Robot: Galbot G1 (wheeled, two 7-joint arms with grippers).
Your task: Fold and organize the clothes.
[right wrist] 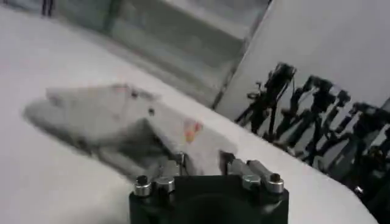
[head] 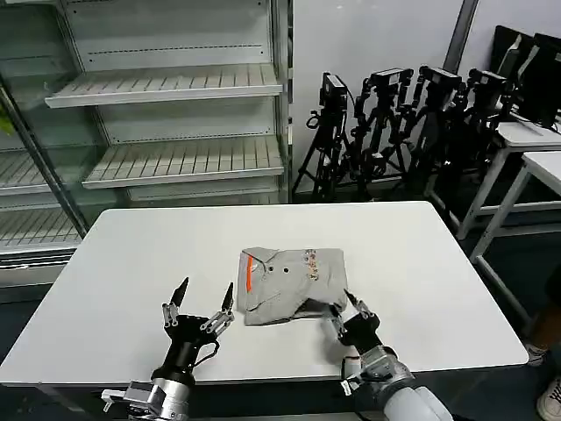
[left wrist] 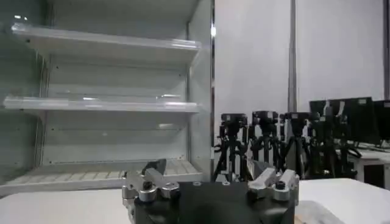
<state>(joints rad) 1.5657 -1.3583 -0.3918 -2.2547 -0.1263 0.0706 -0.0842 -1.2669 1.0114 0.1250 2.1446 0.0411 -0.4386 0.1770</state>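
Lying folded, grey T-shirt (head: 292,284)

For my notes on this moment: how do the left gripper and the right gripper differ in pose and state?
The left gripper is open, fingers spread wide, while the right gripper has its fingers just as wide apart at the shirt's edge. The left gripper stands apart from the shirt, over bare table; the right gripper reaches the shirt's near right corner. The right one is not pinching cloth. Both point away from the robot, raised well above the table.
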